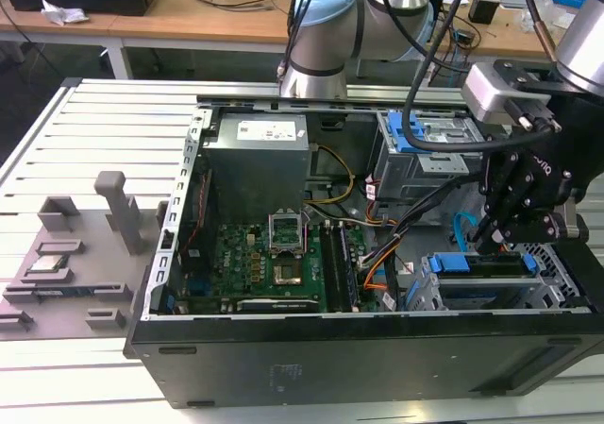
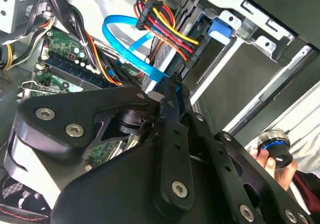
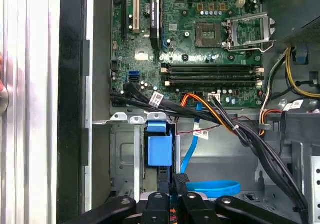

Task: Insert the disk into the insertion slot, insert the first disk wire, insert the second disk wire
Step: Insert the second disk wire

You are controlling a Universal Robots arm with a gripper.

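The disk (image 1: 477,265), in its blue carrier (image 3: 159,150), sits inside the silver insertion slot (image 1: 559,271) at the case's front corner on the exterior view's right. A bundle of red, yellow and black wires (image 2: 165,22) runs to a black plug at the disk's end. A flat blue wire (image 2: 127,39) loops from the motherboard to my gripper (image 2: 167,92). The gripper is shut on that wire's plug, right at the disk's end. My gripper (image 1: 493,243) hangs just above the cage, and in the first wrist view its fingertips (image 3: 165,184) sit below the blue carrier tab.
The open case holds the motherboard (image 1: 264,254), the power supply (image 1: 260,150) and a taller grey cage with a blue latch (image 1: 425,145). Loose cables cross the middle. Grey fixtures (image 1: 85,245) stand on the table at the exterior view's left. A person's hand (image 2: 270,161) holds a round object beside the case.
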